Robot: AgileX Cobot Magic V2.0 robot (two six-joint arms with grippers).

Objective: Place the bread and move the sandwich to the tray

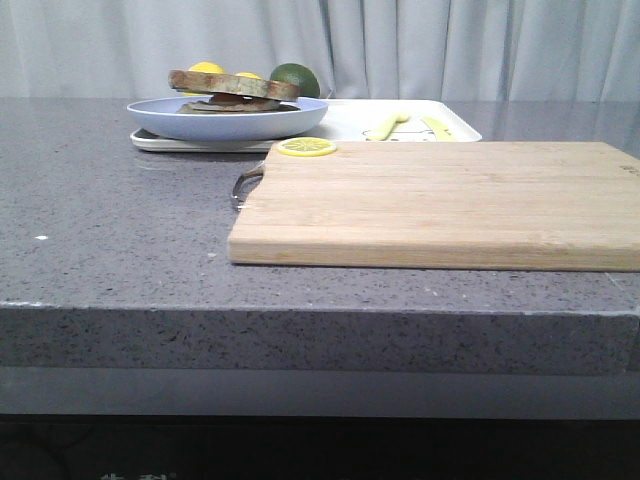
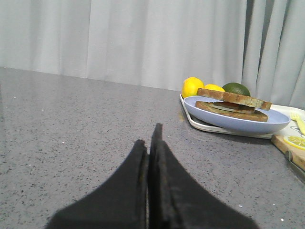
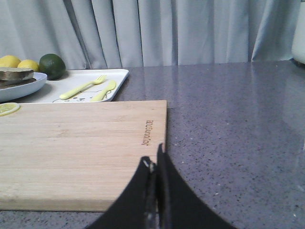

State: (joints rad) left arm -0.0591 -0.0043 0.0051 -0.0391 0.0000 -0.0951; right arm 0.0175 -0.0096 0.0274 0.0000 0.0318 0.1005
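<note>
Your grey desk [image 1: 110, 230] carries a wooden cutting board [image 1: 440, 205] in front, and behind it the white tray [image 1: 350, 122], already bearing the light-blue plate [image 1: 225, 120]. On that plate sits the sandwich [image 1: 232, 92], its top slice of bread [image 2: 233, 98] lying tilted over the egg and lower slice, so the job looks all but done. Behind the plate you have two lemons [image 2: 192, 86] and a green fruit [image 1: 295, 78], I'd guess a lime; a yellow fork [image 3: 85, 86] and spoon [image 3: 104, 90] lie on the tray's free part, and a lemon slice [image 1: 306, 147] rests on the board's far corner.

Both arms are low and back, well apart from the food. The left gripper [image 2: 148, 143] has its jaws pressed together with nothing between them; the right gripper [image 3: 154, 164] likewise, over the board's near edge.

Mind this: the plate overhangs the tray rim, and the top slice leans. Any nudge from you could slide the bread off or tip the plate.
</note>
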